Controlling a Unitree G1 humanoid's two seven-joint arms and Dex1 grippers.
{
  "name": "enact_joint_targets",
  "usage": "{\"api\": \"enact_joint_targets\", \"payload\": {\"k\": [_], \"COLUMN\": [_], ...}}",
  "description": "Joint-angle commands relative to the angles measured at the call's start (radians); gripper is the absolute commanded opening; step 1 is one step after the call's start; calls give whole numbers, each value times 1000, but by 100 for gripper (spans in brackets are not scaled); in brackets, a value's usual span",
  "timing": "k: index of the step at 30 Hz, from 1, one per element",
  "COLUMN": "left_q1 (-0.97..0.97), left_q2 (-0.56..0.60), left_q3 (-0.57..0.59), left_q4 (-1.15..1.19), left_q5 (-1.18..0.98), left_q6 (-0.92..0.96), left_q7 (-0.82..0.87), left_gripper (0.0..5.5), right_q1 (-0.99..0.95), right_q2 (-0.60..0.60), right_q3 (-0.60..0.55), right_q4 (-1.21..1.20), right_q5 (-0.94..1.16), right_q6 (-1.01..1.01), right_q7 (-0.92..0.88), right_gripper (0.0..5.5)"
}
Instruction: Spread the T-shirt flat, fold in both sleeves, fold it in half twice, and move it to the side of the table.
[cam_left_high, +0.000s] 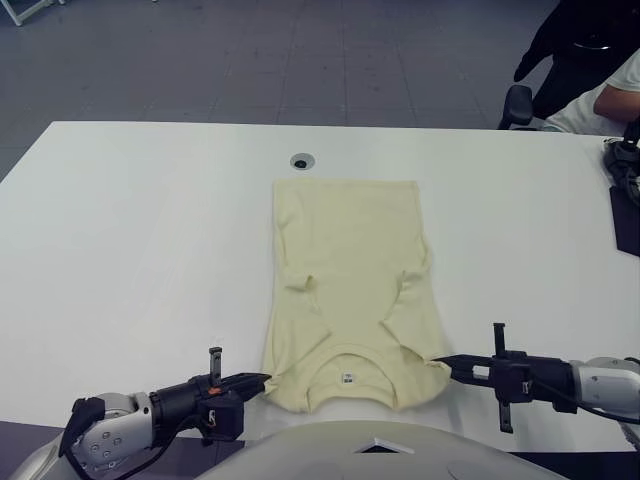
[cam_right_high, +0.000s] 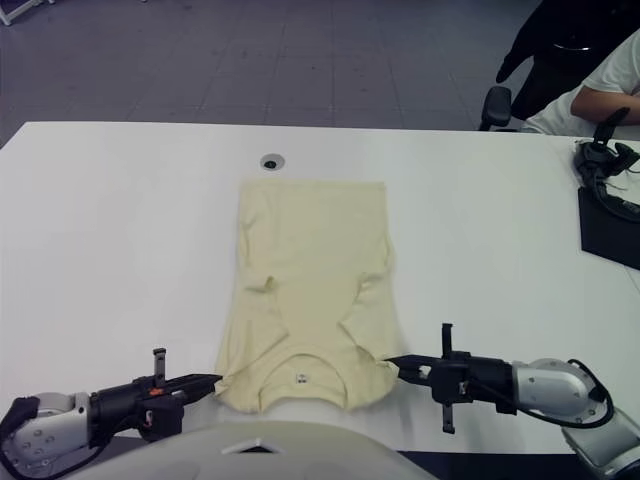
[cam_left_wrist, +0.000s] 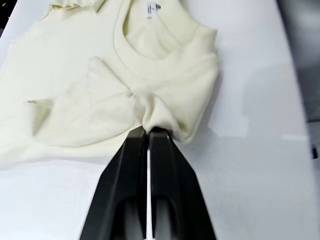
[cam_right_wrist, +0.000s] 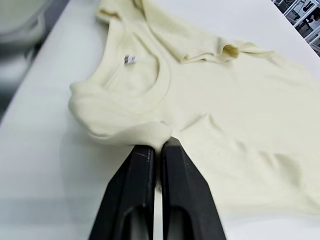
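A pale yellow T-shirt (cam_left_high: 348, 270) lies on the white table (cam_left_high: 130, 240) with both sleeves folded in over the body, its collar at the near edge and its hem toward the far side. My left gripper (cam_left_high: 262, 379) is shut on the near left shoulder corner of the T-shirt (cam_left_wrist: 165, 75). My right gripper (cam_left_high: 442, 364) is shut on the near right shoulder corner, and in the right wrist view the T-shirt (cam_right_wrist: 210, 100) bunches slightly at the fingertips (cam_right_wrist: 172, 145).
A round cable port (cam_left_high: 301, 161) sits in the table just beyond the hem. Black equipment (cam_left_high: 625, 190) lies at the table's right edge, near a seated person's arm. Bare white tabletop extends left and right of the shirt.
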Motion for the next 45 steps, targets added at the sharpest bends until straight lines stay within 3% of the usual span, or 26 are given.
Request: {"api": "enact_joint_targets", "payload": {"k": [1,8,15,18,22,27,30,37,44,45], "left_q1": [229,360,304,172,-130,-574,-720,-895,-914,-920], "left_q2": [128,53,27,59,85,-34,-132,-296,-379,-393], "left_q3": [282,594,704,644,458,155,51,-53,-59,-52], "left_q4": [-210,-359,-409,-372,-256,6,152,423,540,554], "left_q5": [-378,-640,-748,-757,-668,-444,-343,-250,-235,-233], "left_q6": [168,262,362,415,475,496,475,411,372,376], "left_q7": [-243,-475,-574,-539,-430,-284,-215,-144,-98,-79], "left_gripper": [0,0,0,0,0,0,0,0,0,0], "right_q1": [107,220,220,139,-123,-488,-652,-846,-879,-893], "right_q2": [-130,-34,73,112,190,369,469,599,633,643], "right_q3": [-218,-480,-593,-559,-430,-250,-182,-152,-206,-226], "right_q4": [-197,-268,-325,-302,-197,27,228,633,766,785], "right_q5": [489,607,588,513,340,107,-4,-119,-95,-92], "right_q6": [269,468,606,619,621,589,526,380,354,359], "right_q7": [231,407,492,469,351,202,172,183,214,185], "right_gripper": [1,1,1,1,1,1,1,1,1,35]}}
